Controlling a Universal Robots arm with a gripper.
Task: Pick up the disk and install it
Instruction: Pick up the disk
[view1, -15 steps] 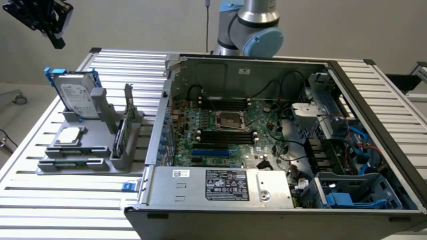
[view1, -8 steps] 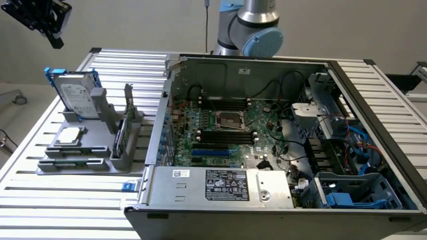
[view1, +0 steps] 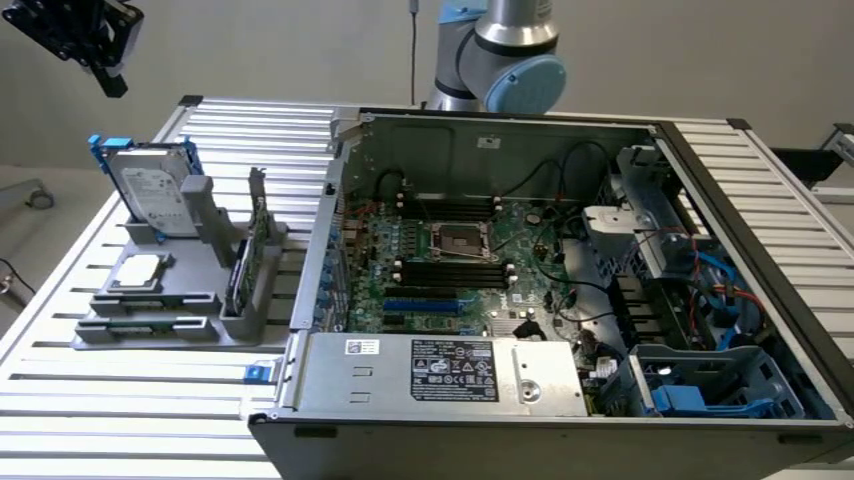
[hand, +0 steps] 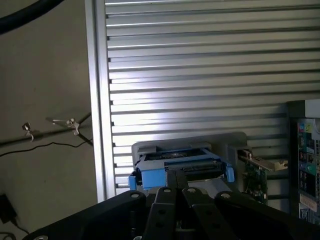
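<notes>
Wrist view: the gripper had its two fingers pressed together, with nothing between them. Just beyond the fingertips the disk stood on edge in its blue carrier, seated in the grey stand. The green card sat just beside it, and the slatted table stretched past. Exterior view: nearest the camera lay the open computer case, its motherboard exposed. Farther back, toward the exterior view's left, the stand held the disk upright and untouched, with a silver chip lying flat in front of it. The gripper hung high above the disk, well apart.
</notes>
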